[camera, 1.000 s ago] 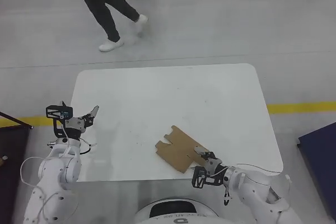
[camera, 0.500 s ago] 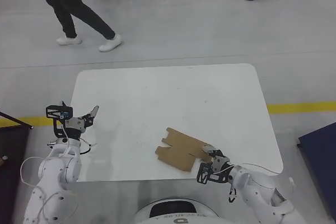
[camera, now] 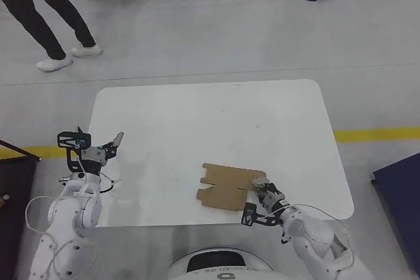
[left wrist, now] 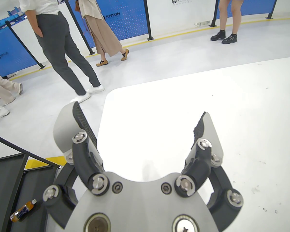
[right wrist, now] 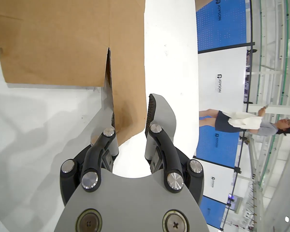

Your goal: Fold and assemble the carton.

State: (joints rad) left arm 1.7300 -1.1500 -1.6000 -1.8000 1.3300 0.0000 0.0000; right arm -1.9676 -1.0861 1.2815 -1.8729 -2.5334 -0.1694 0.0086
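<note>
A flat brown carton (camera: 227, 187) lies on the white table (camera: 210, 119) near its front right edge, long side roughly parallel to that edge. My right gripper (camera: 260, 189) sits at the carton's right end. In the right wrist view the carton (right wrist: 62, 25) has one end flap between the fingers of this gripper (right wrist: 130, 112). One finger sits in the slit beside the flap and the other finger (right wrist: 151, 112) sits at its outer edge. My left gripper (camera: 100, 134) hovers over the table's left edge, far from the carton. Its jaws (left wrist: 139, 109) stand wide open and hold nothing.
A dark cart (camera: 3, 175) stands left of the table, with a small bottle (left wrist: 23, 210) on its shelf. A dark blue object (camera: 413, 189) sits on the floor at the right. A yellow line (camera: 385, 133) runs across the floor.
My right gripper has swung to the right and slightly back, and the carton has turned with it from a diagonal to nearly square with the table's front edge. The left arm has not moved.
</note>
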